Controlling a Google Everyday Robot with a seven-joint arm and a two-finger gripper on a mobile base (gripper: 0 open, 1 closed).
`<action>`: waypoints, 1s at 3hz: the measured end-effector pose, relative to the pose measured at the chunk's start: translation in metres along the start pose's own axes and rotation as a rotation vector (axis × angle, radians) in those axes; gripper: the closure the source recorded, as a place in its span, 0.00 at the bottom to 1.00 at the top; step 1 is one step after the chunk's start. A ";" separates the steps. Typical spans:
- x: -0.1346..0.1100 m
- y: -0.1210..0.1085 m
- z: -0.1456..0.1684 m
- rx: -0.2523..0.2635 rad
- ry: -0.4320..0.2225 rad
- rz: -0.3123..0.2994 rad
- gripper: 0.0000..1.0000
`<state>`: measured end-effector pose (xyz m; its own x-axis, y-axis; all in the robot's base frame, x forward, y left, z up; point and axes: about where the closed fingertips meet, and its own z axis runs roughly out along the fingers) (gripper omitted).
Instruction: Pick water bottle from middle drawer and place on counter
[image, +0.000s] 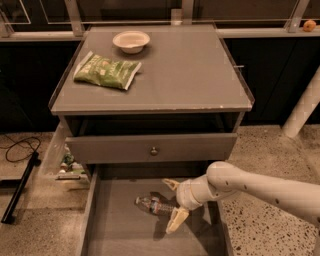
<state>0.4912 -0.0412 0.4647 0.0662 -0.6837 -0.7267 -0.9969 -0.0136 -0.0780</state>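
Note:
The water bottle (154, 205) lies on its side on the floor of the open middle drawer (120, 232), cap toward the left. My gripper (172, 206) hangs inside the drawer just right of the bottle, fingers spread wide, one fingertip (170, 184) behind and one (173, 226) in front of the bottle's right end. It holds nothing. The counter (185, 75) is the grey cabinet top above.
A green snack bag (106, 71) and a white bowl (131, 41) sit on the counter's left and back. The upper drawer front with a knob (154, 150) overhangs the back of the open drawer. A white post (302, 112) stands at right; cables lie on the floor at left.

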 end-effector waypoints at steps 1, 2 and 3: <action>0.023 0.012 0.044 -0.028 0.033 0.045 0.00; 0.049 0.017 0.081 -0.030 0.075 0.109 0.00; 0.064 0.011 0.099 -0.014 0.108 0.146 0.00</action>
<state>0.4884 -0.0135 0.3497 -0.0839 -0.7533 -0.6523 -0.9961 0.0821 0.0334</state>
